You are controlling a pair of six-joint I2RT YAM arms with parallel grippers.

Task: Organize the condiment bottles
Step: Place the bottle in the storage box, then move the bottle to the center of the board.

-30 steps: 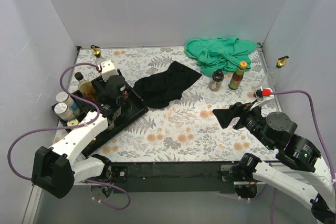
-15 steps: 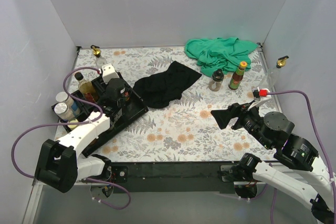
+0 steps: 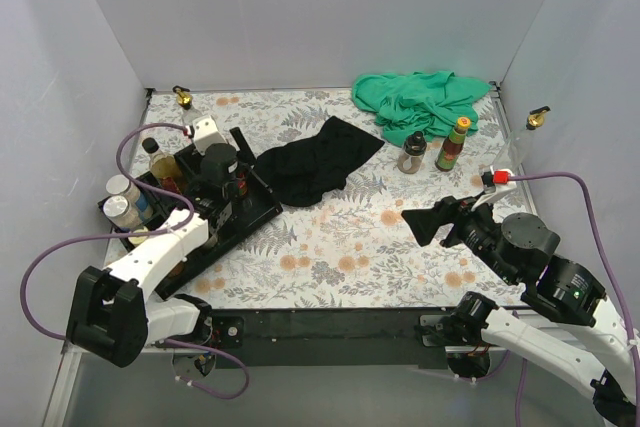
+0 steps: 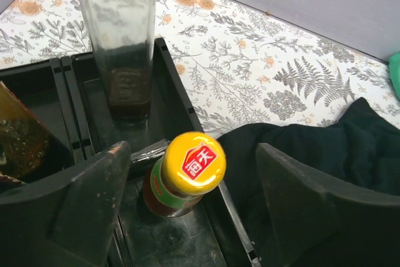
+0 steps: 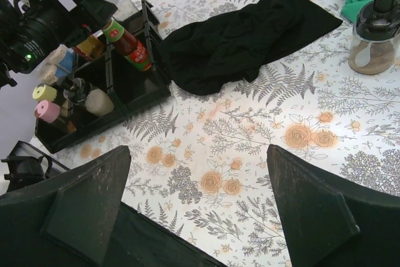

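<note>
A red sauce bottle (image 4: 187, 179) with a yellow cap stands upright in a compartment of the black tray (image 4: 187, 242). My left gripper (image 4: 194, 154) is open around it, a finger on each side and neither touching. Behind it in the tray stands a clear bottle (image 4: 122, 42). From above, the left gripper (image 3: 233, 185) is over the tray's right end (image 3: 255, 215). The right gripper (image 3: 430, 219) hovers open and holds nothing over the floral table, right of centre. A grey-lidded shaker (image 3: 411, 152) and an orange-capped red sauce bottle (image 3: 453, 144) stand near the green cloth (image 3: 425, 102).
A black cloth (image 3: 315, 162) lies just right of the tray. Several more bottles and shakers (image 3: 125, 202) fill the tray's left compartments. One gold-spouted clear bottle (image 3: 183, 99) stands at the back left corner, another (image 3: 535, 122) at the right wall.
My left gripper has opened and let go of the yellow-capped sauce bottle, which now stands in the tray. The right arm moved slightly left, then held still.
</note>
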